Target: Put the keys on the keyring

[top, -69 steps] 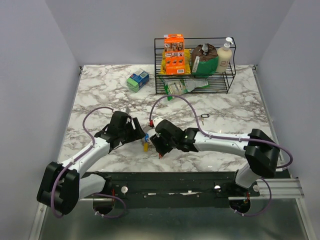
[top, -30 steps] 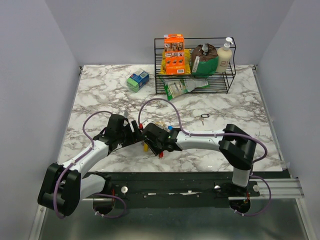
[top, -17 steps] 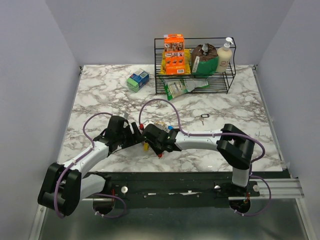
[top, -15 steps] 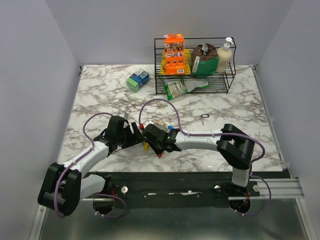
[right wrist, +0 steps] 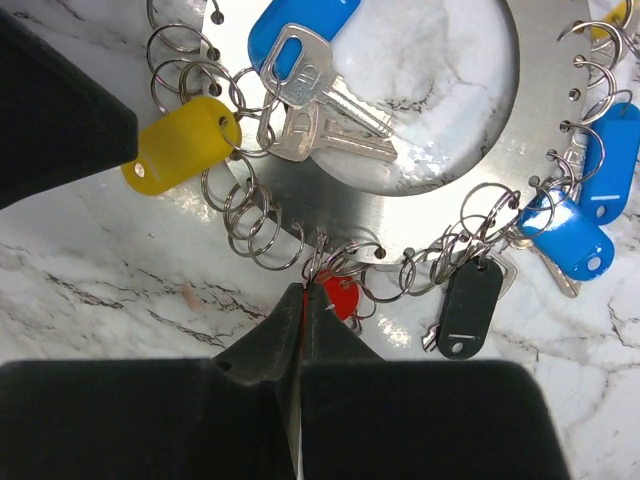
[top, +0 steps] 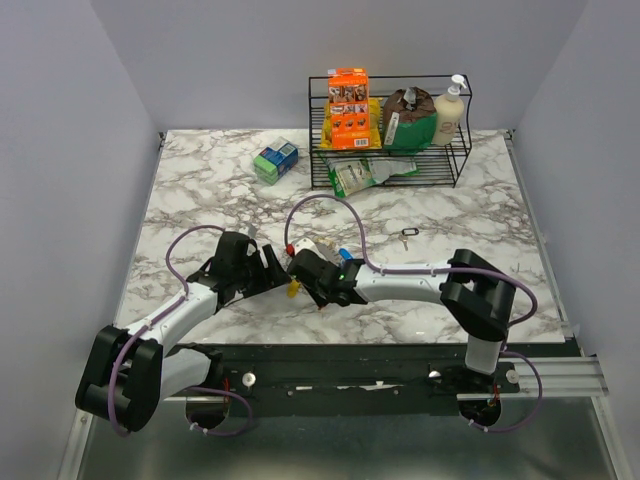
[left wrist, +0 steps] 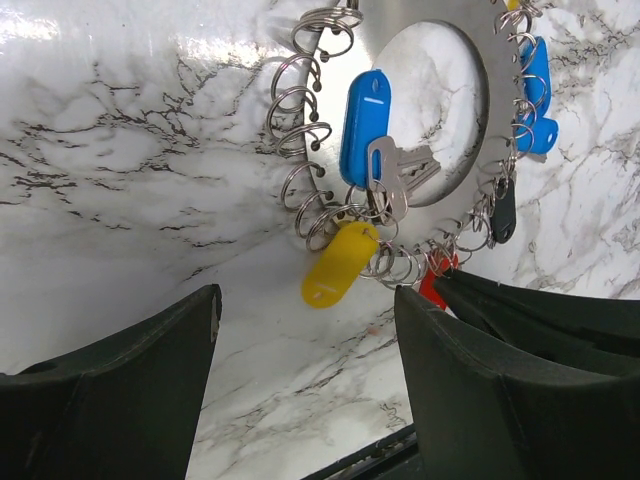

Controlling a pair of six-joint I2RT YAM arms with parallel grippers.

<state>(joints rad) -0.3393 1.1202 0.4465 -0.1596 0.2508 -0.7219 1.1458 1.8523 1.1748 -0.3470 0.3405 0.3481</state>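
The keyring (right wrist: 300, 195) is a flat silvery disc with a big hole and small split rings round its rim, lying on the marble. Keys hang from it by coloured tags: yellow (right wrist: 180, 145), blue (right wrist: 300, 25), black (right wrist: 470, 308) and red (right wrist: 340, 297). My right gripper (right wrist: 303, 290) is shut at the disc's near rim, with a thin red edge of the red tag showing between its fingers and a split ring at its tip. My left gripper (left wrist: 305, 400) stands open just short of the yellow tag (left wrist: 340, 265), holding nothing. In the top view both grippers (top: 290, 272) meet over the keyring.
A single loose key (top: 406, 237) lies on the marble to the right of the arms. At the back stand a black wire rack (top: 390, 150) of groceries and a green-blue box (top: 275, 160). The table's front edge is a little way in front of the grippers.
My right gripper's jaws have closed on the red tag at the disc's rim, and only a bit of the red tag still shows in the top view. The left arm has stayed still and open.
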